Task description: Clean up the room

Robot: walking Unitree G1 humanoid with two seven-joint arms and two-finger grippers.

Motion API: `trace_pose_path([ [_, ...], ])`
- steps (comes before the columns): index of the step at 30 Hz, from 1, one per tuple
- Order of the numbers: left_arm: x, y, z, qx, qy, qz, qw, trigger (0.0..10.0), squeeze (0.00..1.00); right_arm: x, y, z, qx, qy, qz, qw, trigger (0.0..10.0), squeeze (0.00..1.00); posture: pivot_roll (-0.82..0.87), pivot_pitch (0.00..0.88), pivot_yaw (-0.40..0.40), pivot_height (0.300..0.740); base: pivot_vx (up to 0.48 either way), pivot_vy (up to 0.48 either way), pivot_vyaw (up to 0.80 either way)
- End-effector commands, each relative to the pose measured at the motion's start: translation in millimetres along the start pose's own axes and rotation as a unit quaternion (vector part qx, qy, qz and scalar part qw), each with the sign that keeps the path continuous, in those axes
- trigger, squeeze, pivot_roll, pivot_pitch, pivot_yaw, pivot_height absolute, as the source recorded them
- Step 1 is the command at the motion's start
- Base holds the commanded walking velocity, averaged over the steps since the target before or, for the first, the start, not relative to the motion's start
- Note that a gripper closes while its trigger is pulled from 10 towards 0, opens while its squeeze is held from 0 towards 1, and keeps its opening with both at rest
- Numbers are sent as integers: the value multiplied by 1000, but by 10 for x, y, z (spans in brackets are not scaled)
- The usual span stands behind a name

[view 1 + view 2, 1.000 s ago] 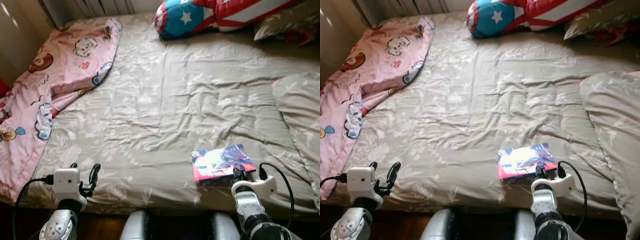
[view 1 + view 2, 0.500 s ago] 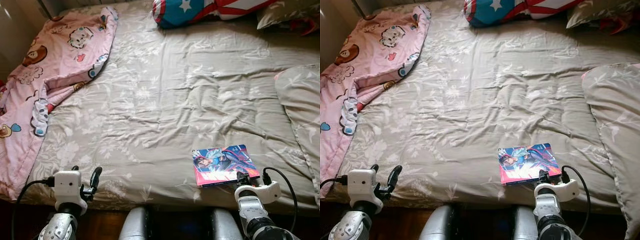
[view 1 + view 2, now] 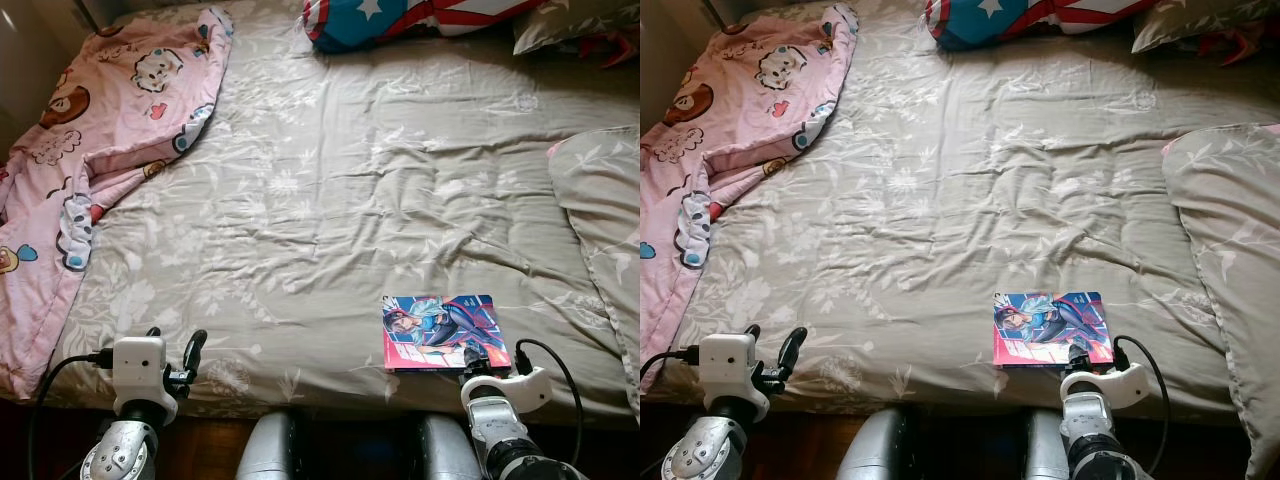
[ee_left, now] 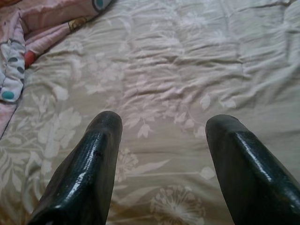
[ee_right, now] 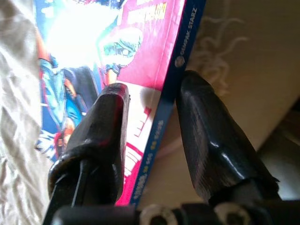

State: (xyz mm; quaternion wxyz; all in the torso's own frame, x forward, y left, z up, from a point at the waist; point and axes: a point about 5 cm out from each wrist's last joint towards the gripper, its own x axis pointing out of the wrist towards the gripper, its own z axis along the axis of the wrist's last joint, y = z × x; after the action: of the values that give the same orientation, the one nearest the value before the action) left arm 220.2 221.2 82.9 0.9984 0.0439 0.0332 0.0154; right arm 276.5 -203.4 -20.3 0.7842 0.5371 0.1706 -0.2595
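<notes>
A colourful comic book (image 3: 445, 332) lies flat on the beige flowered bed sheet (image 3: 330, 190), close to the bed's front edge on the right. My right gripper (image 3: 478, 367) is at the book's near edge. In the right wrist view its two fingers (image 5: 105, 122) straddle the book's blue spine (image 5: 161, 122), one on the cover and one under it, shut on the book. My left gripper (image 3: 172, 345) hovers open over the sheet at the front left, holding nothing; its fingers (image 4: 93, 159) stand wide apart.
A pink cartoon blanket (image 3: 90, 130) is bunched along the left side and hangs over the edge. A star-and-stripes cushion (image 3: 380, 18) and a pillow (image 3: 570, 25) lie at the head. A folded beige duvet (image 3: 605, 210) covers the right side. Dark floor runs below the bed's front edge.
The book has turned from tilted to square with the bed's edge and slid a little nearer. My right gripper has drawn back toward me. The camera has tipped down slightly.
</notes>
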Motion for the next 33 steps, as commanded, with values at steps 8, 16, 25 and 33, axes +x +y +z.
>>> trace_pose_path([
  [8, -61, 39, -122, 4, 26, 12, 1000, 10000, 0, -18, -82, -13, -10, 4, -24, 1000, 10000, 1000, 112, 261, 112, 653, 0, 0, 0],
  [16, -34, 24, -362, -21, 64, 18, 998, 10000, 0, -90, -324, 5, -55, -4, -60, 997, 10000, 0, 75, 211, 88, 653, 0, 0, 0],
  [25, -39, -12, -706, -53, 117, 42, 991, 10000, 0, -219, -615, 29, -202, 0, -56, 978, 10000, 0, -16, 143, 48, 653, 0, 0, 0],
  [33, 130, -232, -903, -76, 147, 27, 986, 10000, 0, -256, -431, -124, -328, 3, 69, 942, 10000, 0, -94, 67, 31, 672, 0, 0, 0],
])
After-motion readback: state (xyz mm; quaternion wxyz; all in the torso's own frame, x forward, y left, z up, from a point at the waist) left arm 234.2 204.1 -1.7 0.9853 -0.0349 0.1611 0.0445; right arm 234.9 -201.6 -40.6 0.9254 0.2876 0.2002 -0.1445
